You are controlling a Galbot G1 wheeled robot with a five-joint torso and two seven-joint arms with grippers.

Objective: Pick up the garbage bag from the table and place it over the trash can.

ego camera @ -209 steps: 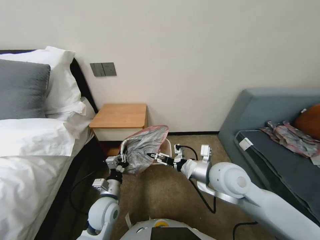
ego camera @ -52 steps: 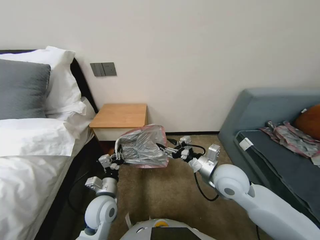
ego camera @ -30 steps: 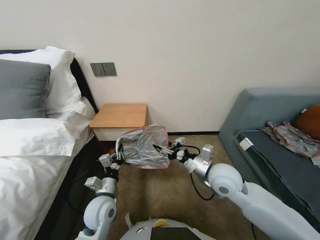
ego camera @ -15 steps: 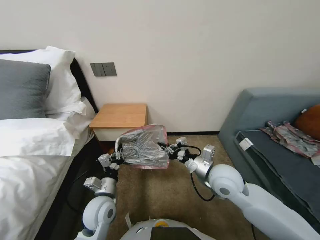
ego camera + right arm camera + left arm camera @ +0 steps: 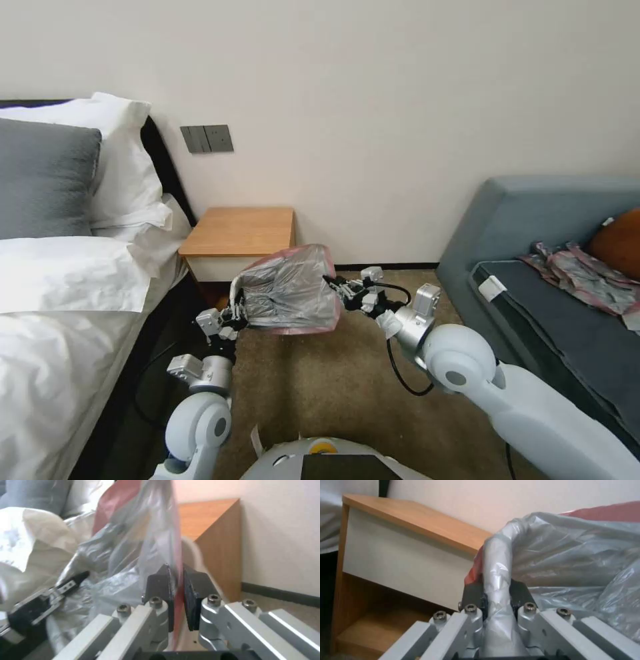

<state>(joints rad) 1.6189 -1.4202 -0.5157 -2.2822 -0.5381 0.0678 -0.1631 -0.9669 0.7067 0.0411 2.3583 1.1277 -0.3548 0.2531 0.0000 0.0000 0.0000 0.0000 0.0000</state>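
**Stretching the garbage bag between two grippers in front of the nightstand**

Holding the garbage bag point(image 5: 288, 290) in the air, both arms reach forward over the carpet, the bag spread between them as a puffed grey-silver shape with a pink edge along its top and lower rim. It hangs just in front of the surface point(image 5: 239, 231), the small wooden nightstand against the far wall, whose orange-brown top is bare.

The left gripper point(image 5: 235, 315) sits at the bag's left lower corner. In the left wrist view its dark pads point(image 5: 472, 595) are pressed together on a gathered fold of the grey plastic point(image 5: 496, 585), which runs up between them and bulges out to the side; the nightstand's white drawer front point(image 5: 400, 567) and the shelf gap under it lie close behind.

The right gripper point(image 5: 333, 285) meets the bag at its right edge, about halfway up. In the right wrist view its two dark pads point(image 5: 160, 587) are pinching the pink edge of the bag point(image 5: 178, 562), the thin film rising straight up from between them, with the nightstand's side panel beyond. The left gripper point(image 5: 71, 582) shows farther off in that view, through and beside the plastic.

The trash can can be made out only in part, its pale rim and side showing behind the bag in the right wrist view; the bag covers the floor area behind it. To the left stands a bed point(image 5: 60, 287) with white pillows, and to the right a grey-blue sofa point(image 5: 540, 227) carrying a crumpled grey-pink plastic heap point(image 5: 583, 273).
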